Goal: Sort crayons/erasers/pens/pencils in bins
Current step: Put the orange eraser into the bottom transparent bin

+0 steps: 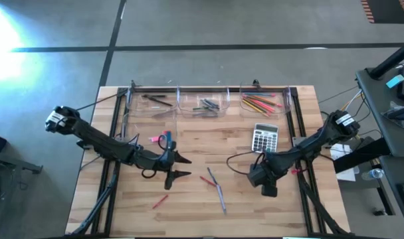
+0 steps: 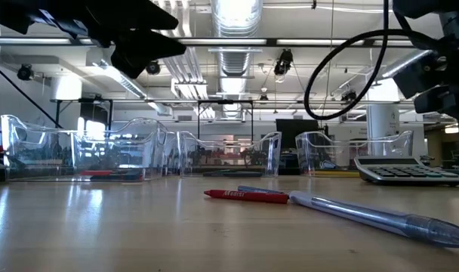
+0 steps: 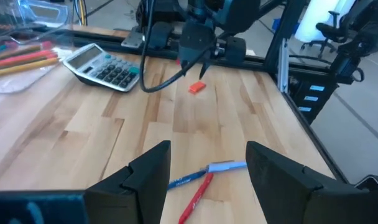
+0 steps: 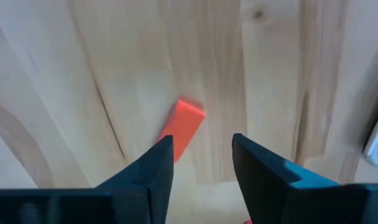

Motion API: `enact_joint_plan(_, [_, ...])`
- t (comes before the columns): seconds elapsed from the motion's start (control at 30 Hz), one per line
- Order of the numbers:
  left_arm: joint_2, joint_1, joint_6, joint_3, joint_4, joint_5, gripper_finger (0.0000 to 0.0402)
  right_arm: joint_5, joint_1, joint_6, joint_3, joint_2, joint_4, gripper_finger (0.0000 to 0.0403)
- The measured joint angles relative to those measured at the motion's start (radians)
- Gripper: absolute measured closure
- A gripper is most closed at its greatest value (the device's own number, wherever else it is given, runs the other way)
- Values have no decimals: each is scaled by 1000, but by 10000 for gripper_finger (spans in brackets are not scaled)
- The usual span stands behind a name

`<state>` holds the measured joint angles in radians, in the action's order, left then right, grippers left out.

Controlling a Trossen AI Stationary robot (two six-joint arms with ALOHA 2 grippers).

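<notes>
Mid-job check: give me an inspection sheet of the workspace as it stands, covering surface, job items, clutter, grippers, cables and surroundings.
Surface: wooden table, slatted, with a few loose things near the middle.
Job's things: clear bins along the far edge; pencils in the right one; a red crayon and a pen loose near the centre; a small orange-red block lies on the wood.
Clutter: calculator near the right bin.
Grippers: left gripper open, pointing toward the loose pen; right gripper open, just above the block.
Cables: black cable looping by the right arm.
Surroundings: concrete floor, equipment at right; no person seen.
</notes>
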<state>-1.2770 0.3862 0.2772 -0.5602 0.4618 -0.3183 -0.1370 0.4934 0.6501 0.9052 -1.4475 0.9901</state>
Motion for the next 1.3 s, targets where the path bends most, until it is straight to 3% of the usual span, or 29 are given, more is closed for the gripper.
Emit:
enact_joint_plan(0.53, [-145,0,-3,-59,55,0,207,39,217,132,-102,0,-3,249])
enact_joint_plan(1.07, [-148,0,-3,-64,55,0,207,90,222,240,-154,-10,-131,270])
enact_joint_plan(1.3, [-148,0,-3,-64,55,0,207,191,210,229,-100,-14,-236,271])
